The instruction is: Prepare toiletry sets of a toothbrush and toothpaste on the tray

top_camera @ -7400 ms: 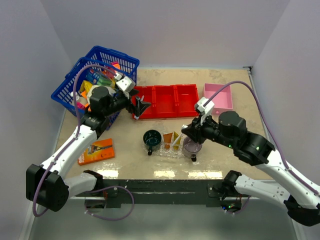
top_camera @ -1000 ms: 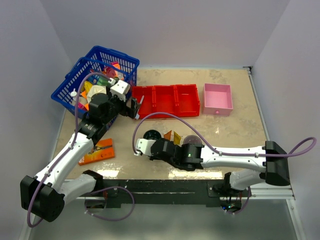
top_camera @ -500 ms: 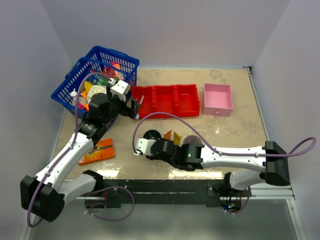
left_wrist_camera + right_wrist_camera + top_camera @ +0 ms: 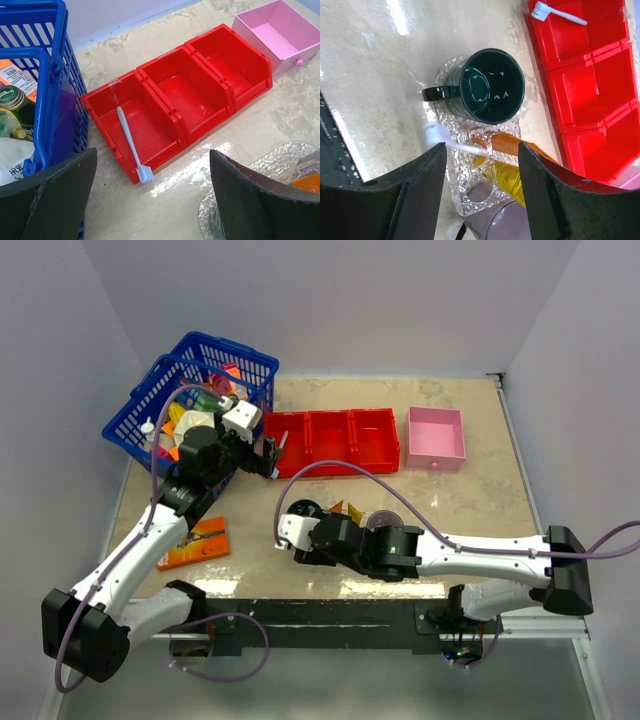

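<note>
The clear bumpy tray (image 4: 470, 197) holds a dark green mug (image 4: 491, 85), an orange tube (image 4: 507, 142) and a yellow-orange tube (image 4: 510, 177). A white toothbrush (image 4: 457, 146) is falling towards the tray's near edge, its head over the table, touching neither finger. My right gripper (image 4: 480, 192) hangs open just above it. A second white toothbrush (image 4: 129, 142) rests in the left compartment of the red bin (image 4: 200, 75), head over the front wall. My left gripper (image 4: 155, 200) stands open above the table in front of that bin.
A blue basket (image 4: 190, 390) full of items stands at the back left, a pink box (image 4: 436, 437) to the right of the red bin. An orange razor pack (image 4: 192, 542) lies at the front left. A clear purple cup (image 4: 507, 225) sits at the tray's end.
My right gripper has opened and the toothbrush now falls free towards the tray; the right arm drew slightly right. The left arm has stayed still over the last second.
</note>
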Robot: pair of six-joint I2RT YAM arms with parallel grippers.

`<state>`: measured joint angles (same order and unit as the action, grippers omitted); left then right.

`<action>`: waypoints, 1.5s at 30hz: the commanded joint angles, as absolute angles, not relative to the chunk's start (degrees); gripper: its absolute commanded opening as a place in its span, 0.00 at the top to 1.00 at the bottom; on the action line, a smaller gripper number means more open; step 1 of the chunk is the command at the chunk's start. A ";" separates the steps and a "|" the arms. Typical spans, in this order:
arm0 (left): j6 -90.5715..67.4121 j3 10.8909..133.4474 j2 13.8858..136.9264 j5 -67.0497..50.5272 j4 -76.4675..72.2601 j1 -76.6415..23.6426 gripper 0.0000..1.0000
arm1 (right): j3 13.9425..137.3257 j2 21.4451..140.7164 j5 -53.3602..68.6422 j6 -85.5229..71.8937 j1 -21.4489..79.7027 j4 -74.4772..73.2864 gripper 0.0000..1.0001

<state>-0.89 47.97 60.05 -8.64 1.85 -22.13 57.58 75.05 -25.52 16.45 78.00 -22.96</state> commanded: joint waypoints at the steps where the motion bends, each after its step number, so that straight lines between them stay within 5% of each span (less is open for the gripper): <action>1: -0.88 48.96 60.12 -9.49 -0.44 -21.88 0.02 | 58.18 71.81 -22.24 14.68 78.14 -22.94 0.38; 11: -0.88 48.60 60.47 -11.51 -0.88 -21.80 0.03 | 63.54 65.83 -21.80 7.74 76.91 -23.03 0.29; 24: -8.16 50.10 71.88 -9.40 5.18 -23.11 0.13 | 56.78 59.86 -1.77 -6.68 45.81 -6.17 0.32; 39: -16.69 52.03 86.03 -5.27 5.10 -21.36 0.14 | 52.74 52.48 -0.18 -8.70 44.21 -4.04 0.33; 45: -16.79 52.38 88.59 -6.33 4.40 -20.48 0.30 | 50.89 50.45 0.44 -8.70 44.21 -4.13 0.33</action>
